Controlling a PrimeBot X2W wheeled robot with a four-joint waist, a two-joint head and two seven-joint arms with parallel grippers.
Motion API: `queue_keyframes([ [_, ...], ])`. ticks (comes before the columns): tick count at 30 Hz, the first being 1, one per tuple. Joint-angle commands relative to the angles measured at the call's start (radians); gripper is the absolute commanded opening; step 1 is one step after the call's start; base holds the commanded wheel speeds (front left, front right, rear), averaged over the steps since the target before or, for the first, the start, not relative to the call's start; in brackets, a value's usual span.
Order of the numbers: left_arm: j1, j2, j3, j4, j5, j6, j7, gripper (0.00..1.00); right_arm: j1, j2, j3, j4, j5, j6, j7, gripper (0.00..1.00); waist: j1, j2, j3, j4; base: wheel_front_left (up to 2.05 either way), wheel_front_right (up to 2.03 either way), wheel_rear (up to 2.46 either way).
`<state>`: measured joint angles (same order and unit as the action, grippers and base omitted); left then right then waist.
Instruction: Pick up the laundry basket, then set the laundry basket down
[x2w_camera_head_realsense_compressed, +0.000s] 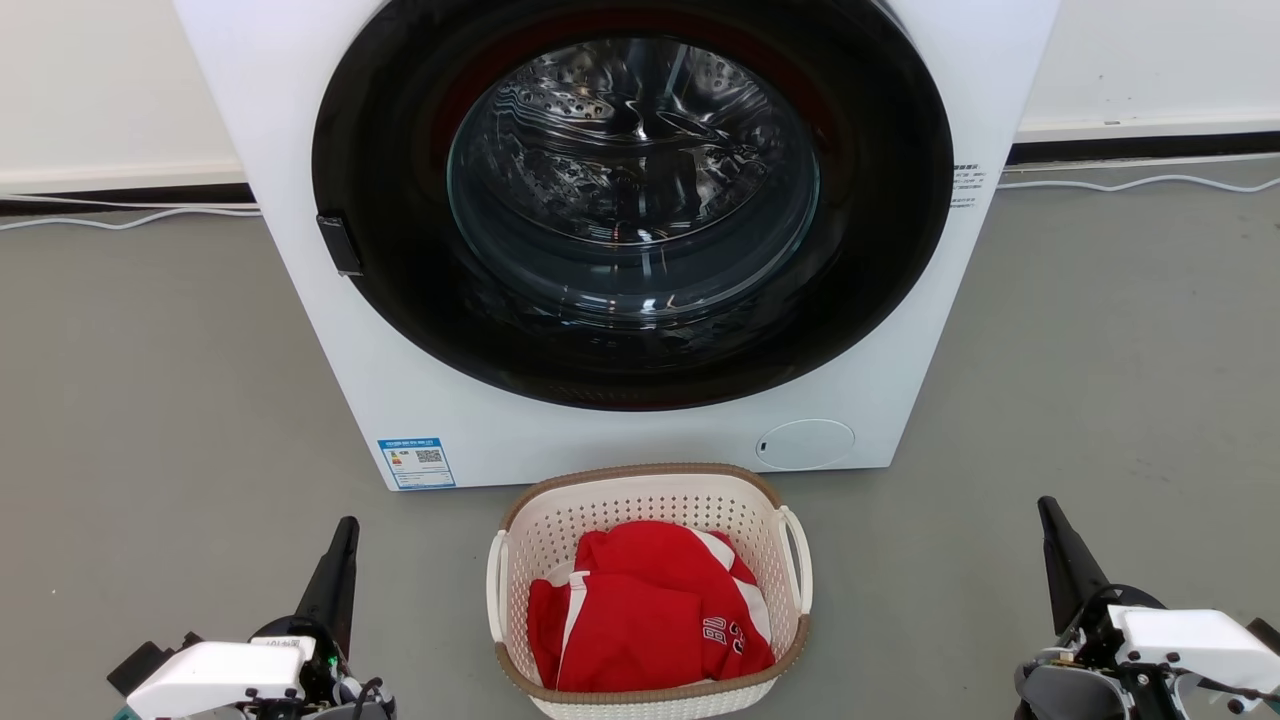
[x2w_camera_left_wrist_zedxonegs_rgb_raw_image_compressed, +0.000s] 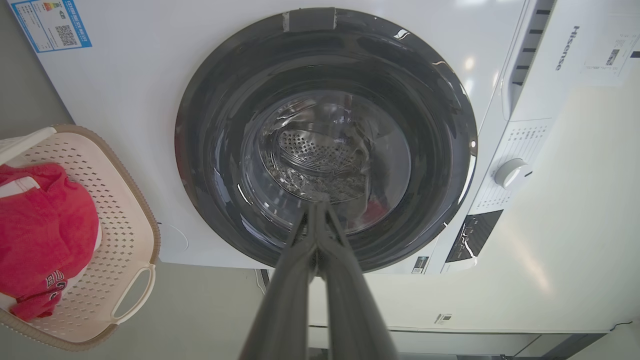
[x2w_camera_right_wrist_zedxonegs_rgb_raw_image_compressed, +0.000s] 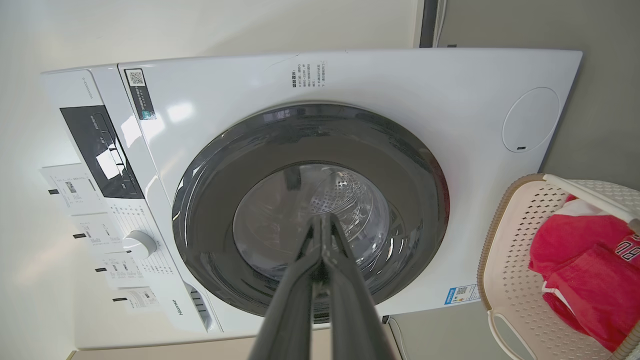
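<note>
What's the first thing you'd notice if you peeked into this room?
The big white washing machine stands straight ahead, with a huge round dark door. Right in front of it, on the grey floor, sits the laundry basket with bright red clothes inside. The left end effector and right end effector hover shut on either side of it, touching nothing.

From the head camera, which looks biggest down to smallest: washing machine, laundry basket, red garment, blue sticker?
1. washing machine
2. laundry basket
3. red garment lying in it
4. blue sticker
No close calls.
</note>
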<state>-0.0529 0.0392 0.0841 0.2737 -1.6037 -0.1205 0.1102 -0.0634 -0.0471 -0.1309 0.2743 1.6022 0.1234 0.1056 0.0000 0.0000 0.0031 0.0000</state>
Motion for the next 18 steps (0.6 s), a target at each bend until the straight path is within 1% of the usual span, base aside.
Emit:
queue_keyframes([
  [1,-0.055,0.011,0.029,-0.029,-0.005,-0.01,0.003,0.0,-0.044,-0.003,0.018,-0.03,0.007,0.007,0.007,0.0,0.0,0.0,0.0,0.0,0.0,0.0,0.0],
  [13,-0.055,0.011,0.029,-0.029,-0.005,-0.01,0.003,0.0,-0.044,-0.003,0.018,-0.03,0.007,0.007,0.007,0.0,0.0,0.0,0.0,0.0,0.0,0.0,0.0],
  [14,0.0,0.0,0.0,0.0,0.0,0.0,0.0,1.0,0.0,0.0,0.0,0.0,0.0,0.0,0.0,1.0,0.0,0.0,0.0,0.0,0.0,0.0,0.0],
  [15,0.002,-0.001,0.0,0.006,0.0,0.001,-0.001,0.0,0.002,0.0,0.002,0.005,0.0,0.0,0.0,0.0,0.0,0.0,0.0,0.0,0.0,0.0,0.0],
  [16,0.008,-0.004,0.0,0.018,0.0,0.002,-0.001,0.0,0.006,0.001,0.003,0.015,0.0,0.0,0.0,0.0,0.0,0.0,0.0,0.0,0.0,0.0,0.0],
  [17,0.019,-0.007,-0.001,0.03,0.0,0.003,-0.001,1.0,0.011,0.003,0.004,0.03,0.0,-0.001,0.0,1.0,0.0,0.0,0.0,0.0,0.0,0.0,0.0],
  [18,0.023,-0.008,-0.001,0.034,0.001,0.003,-0.002,1.0,0.014,0.003,0.005,0.032,0.0,-0.001,-0.001,1.0,0.0,0.0,0.001,0.0,0.0,0.0,0.0],
])
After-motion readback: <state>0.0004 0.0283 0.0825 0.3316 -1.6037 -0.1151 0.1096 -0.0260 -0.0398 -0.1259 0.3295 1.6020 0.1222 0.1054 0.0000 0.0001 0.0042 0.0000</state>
